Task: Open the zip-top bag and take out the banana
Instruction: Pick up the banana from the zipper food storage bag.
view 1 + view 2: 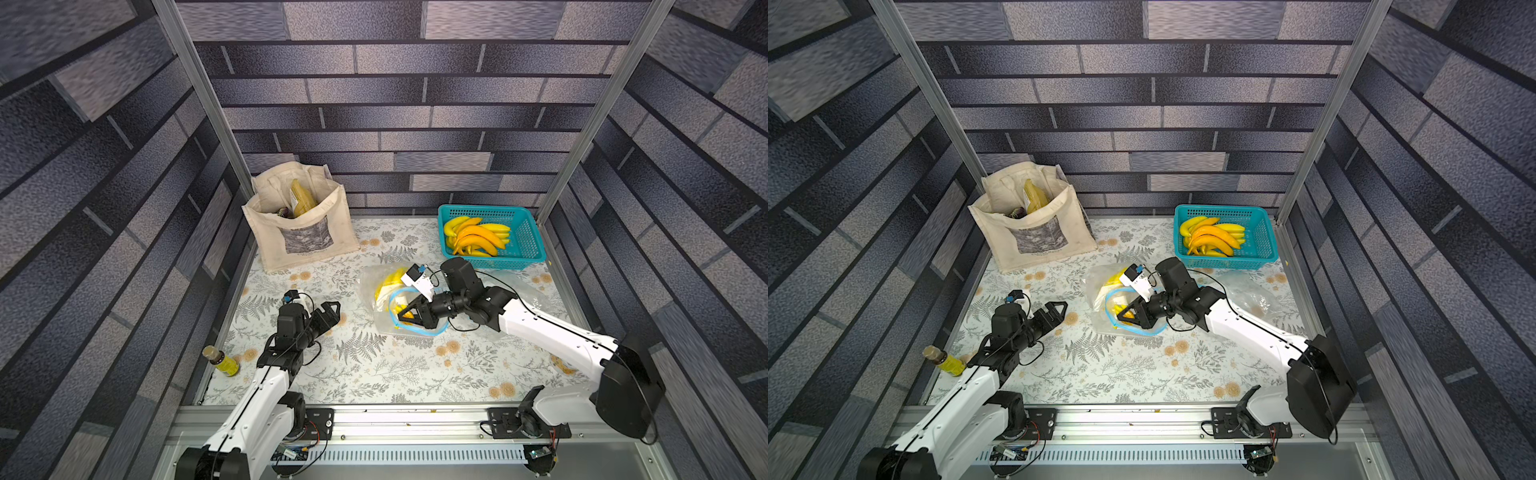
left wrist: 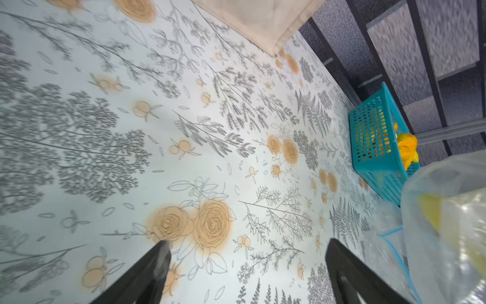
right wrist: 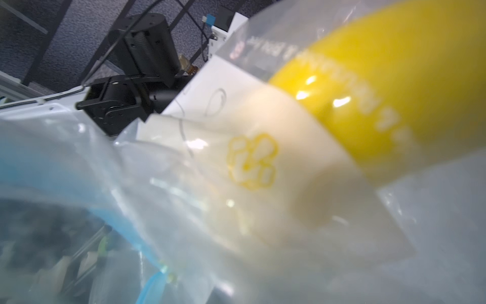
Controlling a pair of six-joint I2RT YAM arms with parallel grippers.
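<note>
Sitting inside zip-top bag (image 1: 368, 286), right hand (image 1: 401, 318) pinched shut, banana (image 1: 390, 282) just beyond

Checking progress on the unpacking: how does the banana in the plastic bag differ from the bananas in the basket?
The banana lies inside the clear plastic bag mid-table; the bananas lie uncovered, piled in the teal basket at the back. The right gripper reaches into the bag's open mouth by the banana; nothing touches the bananas. Both are yellow.

Open table (image 1: 353, 365) lies before the left gripper (image 1: 332, 309); zip-top bag (image 1: 372, 286) crowds one side, tote bag (image 1: 299, 232) stands farther off.
</note>
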